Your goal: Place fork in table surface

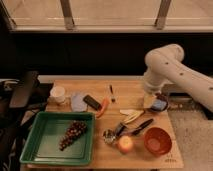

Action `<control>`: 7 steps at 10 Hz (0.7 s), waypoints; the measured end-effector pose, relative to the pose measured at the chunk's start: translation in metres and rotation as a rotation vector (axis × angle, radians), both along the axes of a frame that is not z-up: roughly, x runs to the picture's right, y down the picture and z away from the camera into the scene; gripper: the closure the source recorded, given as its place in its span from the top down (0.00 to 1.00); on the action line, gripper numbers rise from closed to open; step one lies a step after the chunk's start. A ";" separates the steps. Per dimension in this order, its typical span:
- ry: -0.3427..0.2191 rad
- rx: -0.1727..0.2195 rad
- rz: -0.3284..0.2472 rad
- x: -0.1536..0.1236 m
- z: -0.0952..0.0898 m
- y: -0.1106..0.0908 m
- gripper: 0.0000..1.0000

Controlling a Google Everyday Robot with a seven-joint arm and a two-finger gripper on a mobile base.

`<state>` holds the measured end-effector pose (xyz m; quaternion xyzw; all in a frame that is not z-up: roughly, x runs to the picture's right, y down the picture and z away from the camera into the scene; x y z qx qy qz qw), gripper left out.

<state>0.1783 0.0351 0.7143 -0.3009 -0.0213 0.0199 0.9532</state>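
Front edge, lower right: a red bowl [157, 141] and a round orange fruit [125, 144] are sitting near the rim of the bench [132, 92]; a low sweep of the arm would be risking a push over the edge.
Lower left: the green tray [47, 145] is holding a bunch of grapes [72, 134], well apart from the fork.
Middle clutter: a metal scoop [110, 135], a black-handled knife [141, 126] and a pale peel-like piece [131, 116] are lying close together, between the front edge and the fork.
Hand [149, 102]: it is hanging at centre right under the white arm, just beside a dark bowl [161, 104]; it appears to be spread and grasping nothing.
Bowl risk: a turn of the wrist is unlikely to be nudging that bowl.
Fork [111, 93]: it is lying flat on the bench, upper middle, apart from the hand.
Grasp risk: being thin and flat on wood, it is likely to be slipping from the fingers or skidding away.
Fork's neighbours: an orange piece [103, 106] and a black slab [91, 101] are crowding its left side; a wide approach would be bumping them.
Far left: a grey disc [77, 101] and a white cup [58, 94] are standing out of the way.
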 end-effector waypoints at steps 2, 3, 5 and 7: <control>0.060 -0.030 0.108 -0.041 0.022 -0.009 0.65; 0.096 -0.034 0.159 -0.054 0.030 -0.009 0.65; 0.155 -0.034 0.262 -0.085 0.044 -0.012 0.65; 0.176 -0.037 0.301 -0.096 0.048 -0.013 0.65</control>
